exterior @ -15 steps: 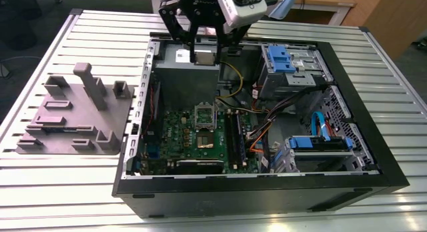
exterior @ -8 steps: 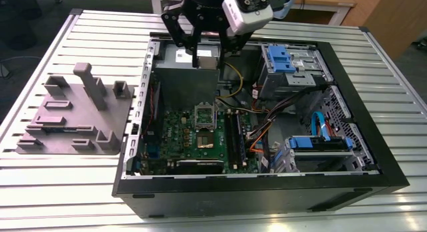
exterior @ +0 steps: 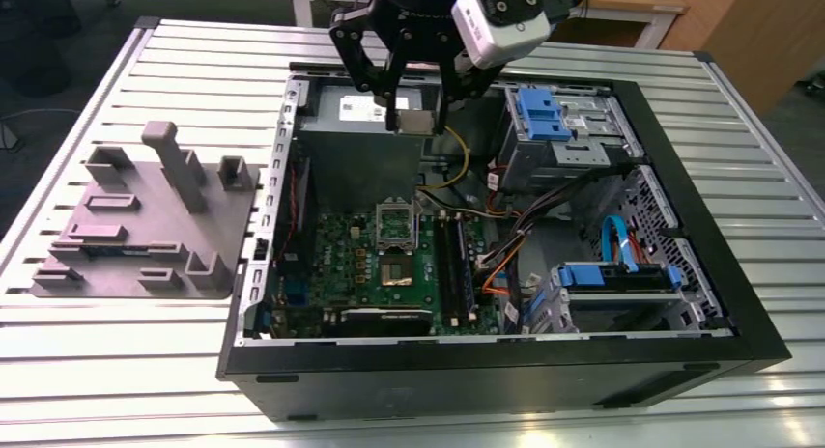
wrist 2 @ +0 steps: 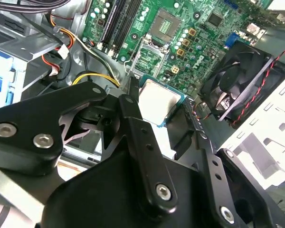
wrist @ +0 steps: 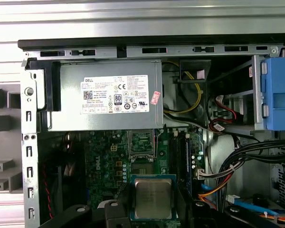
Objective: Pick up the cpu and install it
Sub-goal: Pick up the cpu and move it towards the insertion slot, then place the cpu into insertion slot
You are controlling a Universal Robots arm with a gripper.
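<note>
Nearest is the dark front wall of the computer case [exterior: 490, 371], and just behind it the green board [exterior: 342, 260] lies flat on the case floor. The empty socket [exterior: 396, 223] sits toward the board's far edge. On the exterior view's right of the socket stand the memory slots [exterior: 451, 255] and a loose bundle of orange and black cables [exterior: 505, 260]. They are close enough that a finger coming down wide could catch them. Above the board hangs the claw [exterior: 415, 120], clenched on the chip [wrist: 153, 198], which it pinches by two opposite edges, metal top facing up toward the wrist. The chip is well clear of the board and not yet over the socket. The hold is only on thin rims, so a jolt could let the chip slip or tip and drop onto the board. If it reaches the socket slightly turned or off to one side, it would likely sit crooked and press on the fine contacts. Farthest back, the big grey box [wrist: 104, 95] with the white label lies just behind the claw, leaving little room for a low sideways move.
</note>
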